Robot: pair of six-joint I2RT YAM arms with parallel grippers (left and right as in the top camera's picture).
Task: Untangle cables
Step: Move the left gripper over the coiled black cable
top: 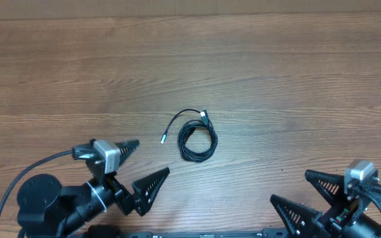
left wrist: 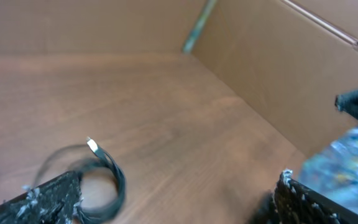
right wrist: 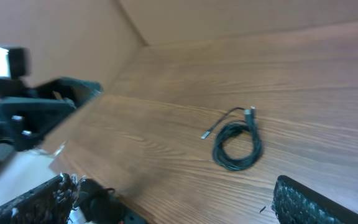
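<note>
Overhead, the left gripper (top: 143, 165) sits at the lower left of the frame with its two fingers spread wide and nothing between them. The right gripper (top: 301, 190), at the lower right, is likewise spread and empty. Beyond both, near the middle of the frame, the cables (top: 197, 140) lie on the wooden table (top: 276, 79) as one small, loosely wound black coil, nearer the left gripper than the right and touching neither. A single strand arcs out of the coil's top toward the left and ends in a pale plug tip (top: 164, 139); a darker plug (top: 205, 117) sits at the coil's upper edge. How many cords make up the bundle cannot be told. The cord looks light, limp and very thin, so a pull would probably drag the whole coil across the smooth wood rather than loosen it. The best hold seems to be the free strand just behind the pale tip, where it lies apart from the loops, with the other gripper pinning the coil's rim.
</note>
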